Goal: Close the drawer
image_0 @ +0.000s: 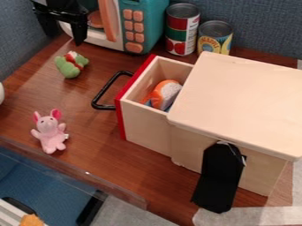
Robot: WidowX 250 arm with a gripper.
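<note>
At the upper left, the black gripper [63, 31] hangs in front of the toy microwave, with its two fingers apart and nothing between them. The wooden drawer [144, 132] stands pulled out of the left side of the wooden box [242, 101]. It has a red front edge and a black loop handle [102, 92] that points left. An orange and white toy [166, 94] lies inside the drawer, partly hidden by the box top. The gripper is up and to the left of the handle, not touching it.
A green plush toy [71, 65] sits between gripper and handle; a pink plush mouse [50, 131] lies at the lower left. Behind stand the teal microwave [143, 26] and two cans [182, 30]. A black object [219, 178] leans on the box's front.
</note>
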